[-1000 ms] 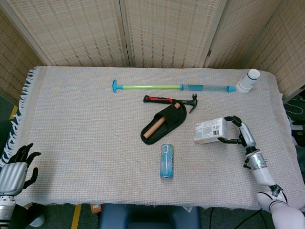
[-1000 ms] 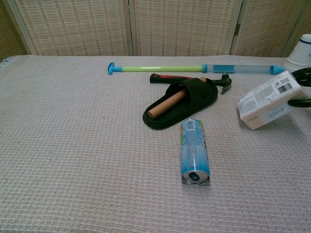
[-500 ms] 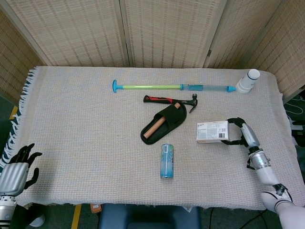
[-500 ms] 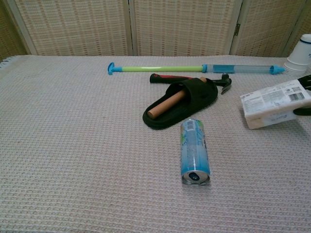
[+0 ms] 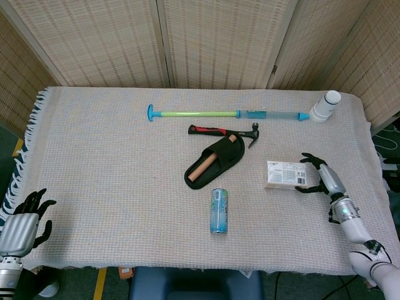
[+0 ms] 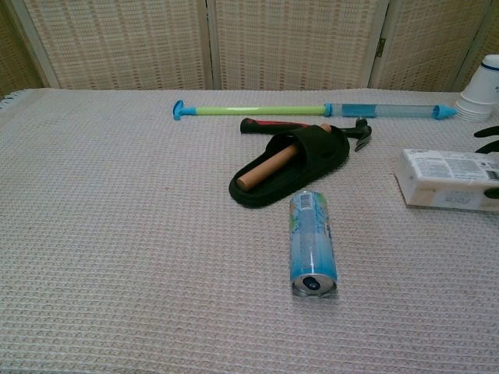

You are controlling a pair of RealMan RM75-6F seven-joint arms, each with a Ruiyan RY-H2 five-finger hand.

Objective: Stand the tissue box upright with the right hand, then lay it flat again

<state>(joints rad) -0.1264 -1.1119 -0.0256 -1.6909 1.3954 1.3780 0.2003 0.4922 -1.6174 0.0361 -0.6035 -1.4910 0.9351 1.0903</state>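
Tissue box [image 5: 285,174] lies flat at the right of the head view, label side up, white with fine black print and a barcode near its right end. Dark fingers of the right hand [image 5: 320,175] bracket that end, one above and one below; whether they grip it or merely touch it cannot be told from this angle. At the lower left corner the left hand [image 5: 24,220] hovers above the woven cloth [image 5: 100,169], fingers spread and empty. A drink can [image 5: 219,210] lies at lower centre, with a black slipper [image 5: 214,162], a hammer [image 5: 225,132], a green and blue rod [image 5: 228,114] and a white cup stack [image 5: 325,105] further up the frame.

From the chest view the tissue box [image 6: 446,179] sits at the right edge, flat on the cloth, its long side facing the camera. Only dark fingertips [image 6: 488,132] show beside it, and the grip cannot be read here either. The likely risk: a hand drawn away with fingers hooked on the end could drag or tip the light carton.
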